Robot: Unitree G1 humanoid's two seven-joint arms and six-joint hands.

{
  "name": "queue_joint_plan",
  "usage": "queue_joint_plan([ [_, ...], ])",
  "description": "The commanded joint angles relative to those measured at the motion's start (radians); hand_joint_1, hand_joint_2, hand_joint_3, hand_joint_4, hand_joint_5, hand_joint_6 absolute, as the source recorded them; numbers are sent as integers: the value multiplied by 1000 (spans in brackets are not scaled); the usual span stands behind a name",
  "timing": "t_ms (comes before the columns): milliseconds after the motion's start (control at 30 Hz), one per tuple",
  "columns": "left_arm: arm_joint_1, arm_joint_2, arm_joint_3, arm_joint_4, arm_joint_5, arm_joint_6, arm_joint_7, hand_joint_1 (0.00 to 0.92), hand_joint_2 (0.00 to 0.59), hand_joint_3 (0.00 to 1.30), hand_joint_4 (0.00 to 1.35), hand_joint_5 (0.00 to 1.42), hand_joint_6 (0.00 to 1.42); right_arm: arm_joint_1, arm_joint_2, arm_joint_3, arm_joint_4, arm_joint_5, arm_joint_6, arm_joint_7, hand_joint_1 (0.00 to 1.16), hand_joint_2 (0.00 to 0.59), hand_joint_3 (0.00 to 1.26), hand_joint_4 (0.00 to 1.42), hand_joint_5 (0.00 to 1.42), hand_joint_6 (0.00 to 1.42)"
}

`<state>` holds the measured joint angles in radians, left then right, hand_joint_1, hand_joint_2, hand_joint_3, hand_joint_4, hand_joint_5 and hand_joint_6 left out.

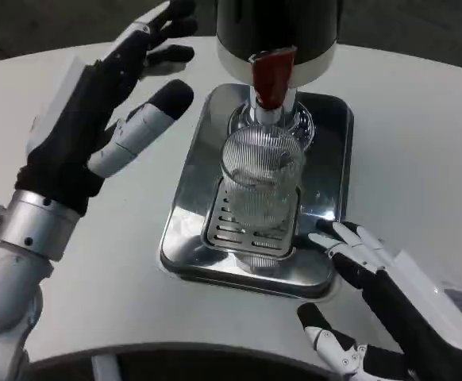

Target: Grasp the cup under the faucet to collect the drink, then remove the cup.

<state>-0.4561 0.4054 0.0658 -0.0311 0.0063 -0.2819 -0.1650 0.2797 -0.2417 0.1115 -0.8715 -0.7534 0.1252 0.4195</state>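
Head view looked down on a round white table [421, 135] with a silver metal tray [185, 238] set at the centre of the frame. A slotted drip grate [225, 232] lay in the tray's lower half, and on it stood the cup [260, 182], a clear ribbed glass, upright and directly below the faucet [271, 78]. That faucet had a red lever and belonged to a dispenser [279, 28] with a black body and white base at the top centre of the frame. What the cup held, if anything, could not be made out through the ribbed glass. The left hand [108, 119] occupied the upper left of the frame, raised above the table beside the tray, its dark palm showing and its fingers spread apart, holding nothing; its thumb pointed toward the tray's upper left corner, clear of the cup. The right hand [382, 294] sat at the lower right, its fingers also apart and empty, the fingertips [338, 234] lying at the tray's lower right rim, near the grate's corner but apart from the cup. A silver forearm [21, 238] ran down the left edge of the frame.
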Motion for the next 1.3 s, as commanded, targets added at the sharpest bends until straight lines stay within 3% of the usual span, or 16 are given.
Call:
queue_joint_plan([
  [33,-2,-10,14,-16,-56,40,-47,17,8,207,190,235,211,15,5,-4,-7,9,1,-16,485,506,174,42,0,0],
  [733,-116,-17,34,-12,-387,247,-337,36,28,201,175,209,124,3,7,-1,2,13,6,-17,486,506,177,52,0,0],
  [1300,-181,-64,25,9,-448,342,-423,24,31,201,164,201,122,14,8,-3,-3,19,5,-22,486,506,182,52,0,0],
])
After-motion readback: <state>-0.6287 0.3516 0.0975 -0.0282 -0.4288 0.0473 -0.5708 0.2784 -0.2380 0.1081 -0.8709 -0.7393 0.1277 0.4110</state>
